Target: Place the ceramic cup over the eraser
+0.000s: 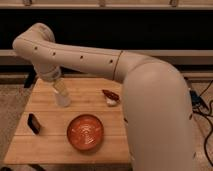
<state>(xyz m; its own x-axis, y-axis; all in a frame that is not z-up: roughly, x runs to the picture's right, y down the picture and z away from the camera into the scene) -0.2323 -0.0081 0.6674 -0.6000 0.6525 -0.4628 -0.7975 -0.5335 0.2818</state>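
A light wooden table (45, 147) is carrying four things. The ceramic cup (63, 100) is standing toward its back left, well below the fingers of the gripper (61, 92), which is hanging over that spot. The eraser (33, 123) is lying left of the fingers and nearer the front edge. An orange bowl (85, 133) is sitting in front of them, and a red-and-white object (111, 96) is lying to their right.

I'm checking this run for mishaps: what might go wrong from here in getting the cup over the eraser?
The gripper is high above the ceramic cup toward the back of the table; an off-centre hold might tip it. The eraser lies close to the table's edge, so a nudge might push it off. The orange bowl stands beside the likely path and might get clipped.
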